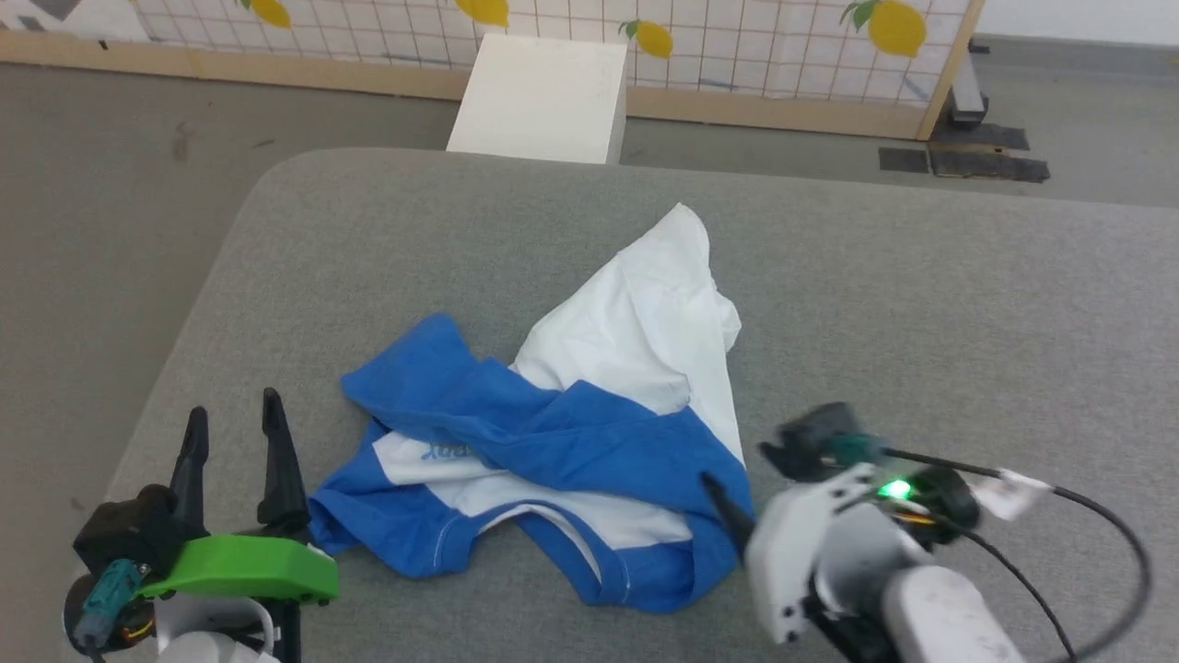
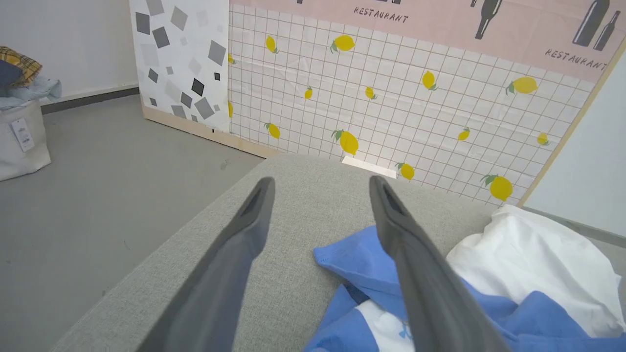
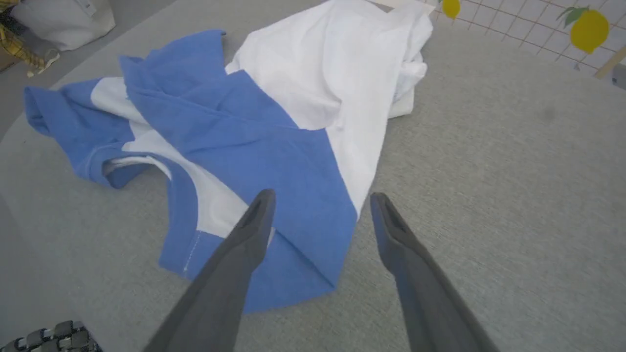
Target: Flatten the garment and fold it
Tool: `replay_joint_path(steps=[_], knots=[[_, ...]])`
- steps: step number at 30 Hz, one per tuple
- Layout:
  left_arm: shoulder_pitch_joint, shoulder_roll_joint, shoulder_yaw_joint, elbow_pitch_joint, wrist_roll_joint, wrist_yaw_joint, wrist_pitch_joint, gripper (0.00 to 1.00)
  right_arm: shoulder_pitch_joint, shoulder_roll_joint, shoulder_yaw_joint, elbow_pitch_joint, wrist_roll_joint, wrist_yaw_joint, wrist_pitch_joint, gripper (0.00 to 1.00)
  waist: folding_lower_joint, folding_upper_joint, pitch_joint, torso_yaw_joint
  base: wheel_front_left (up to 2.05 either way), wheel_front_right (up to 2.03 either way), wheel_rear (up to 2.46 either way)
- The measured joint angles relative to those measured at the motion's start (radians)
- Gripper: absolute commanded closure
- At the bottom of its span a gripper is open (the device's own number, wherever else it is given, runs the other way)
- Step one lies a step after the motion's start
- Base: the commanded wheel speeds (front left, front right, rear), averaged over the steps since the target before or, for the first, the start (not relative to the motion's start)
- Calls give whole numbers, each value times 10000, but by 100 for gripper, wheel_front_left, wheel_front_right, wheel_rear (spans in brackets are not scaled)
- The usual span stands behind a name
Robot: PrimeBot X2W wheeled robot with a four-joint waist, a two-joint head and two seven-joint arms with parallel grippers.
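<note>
Garment lies crumpled on the grey upholstered surface, roughly mid-width and toward my near edge. It is not flat. The white body is bunched up and peaks toward the far side. A blue sleeve is draped across the middle, and blue fabric runs along the near edge around the neck opening. Small blue lettering shows on a white strip, partly under a fold.

Left hand: its 2 fingers stand apart and upright with nothing between them. It sits just beside the garment's left blue edge; it does not touch the cloth. In the left wrist view the left hand has grey fabric and part of the garment behind the gap, and the rest lies to the right, partly behind 1 finger.

Right hand: it sits at the garment's near right corner. In the head view only 1 finger is clear, overlapping the blue cloth. In the right wrist view the right hand is spread wide and holds nothing. 1 finger is over the blue corner of the garment and the other is over bare surface. I cannot tell whether there is contact with the cloth. A green light glows on that wrist.

Background: a white box stands beyond the far edge in front of a lemon-print gridded panel. In the left wrist view a white bag stands on the floor.
</note>
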Motion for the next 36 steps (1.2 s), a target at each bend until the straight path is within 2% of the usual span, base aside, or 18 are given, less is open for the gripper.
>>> replay_joint_path(steps=[3, 6, 13, 17, 18, 19, 22, 25, 28, 30, 36], knots=[[-3, -263, 150, 29, 268, -196, 0, 0, -657, 10, 903, 556, -522, -2, 855, 0, 0, 0, 164, 99, 0, 0, 0], [-26, -424, 293, 105, 370, -407, -2, 0, -1231, -2, 1363, 1089, -945, 0, 1028, 0, 0, 0, 321, 198, 0, 0, 0], [-106, -711, 598, 378, 510, -800, -2, 0, -1975, 2, 1827, 2685, -1277, 0, 1218, 0, 0, 0, 649, 450, 0, 0, 0], [-204, -876, 698, 466, 577, -938, -2, 0, -2188, 0, 1812, 3183, -1254, 0, 1156, 0, 0, 0, 741, 564, 0, 0, 0], [-218, -905, 729, 497, 616, -997, -2, 0, -2235, -2, 1810, 3241, -1206, 0, 1089, 84, 0, 0, 748, 577, 0, 0, 0], [-224, -924, 767, 533, 640, -1018, -2, 0, -2272, -2, 1797, 3250, -1154, 0, 941, 100, 0, 0, 740, 576, 0, 0, 0], [-232, -972, 851, 608, 823, -1097, -4, 0, -2291, 2, 1638, 3227, -757, 0, 556, 100, 0, 0, 666, 544, 0, 0, 0], [-232, -1051, 867, 692, 911, -1218, -6, 0, -2283, 2, 986, 2614, -21, 0, -48, 100, 0, 0, 502, 463, 0, 0, 0], [-228, -1101, 872, 731, 947, -1281, -8, 0, -2193, 8, -117, 1695, 439, 0, -529, 100, 0, 0, 364, 367, 0, 0, 0], [-221, -1120, 872, 750, 957, -1285, -8, 0, -2002, 36, -1112, 1110, 560, 0, -732, 100, 0, 0, 283, 271, 0, 0, 0], [-213, -1177, 690, 876, 970, -1415, -8, 0, -803, 0, -5302, 228, 625, -2, -761, 100, 0, 0, 56, -44, 0, 0, 0]])
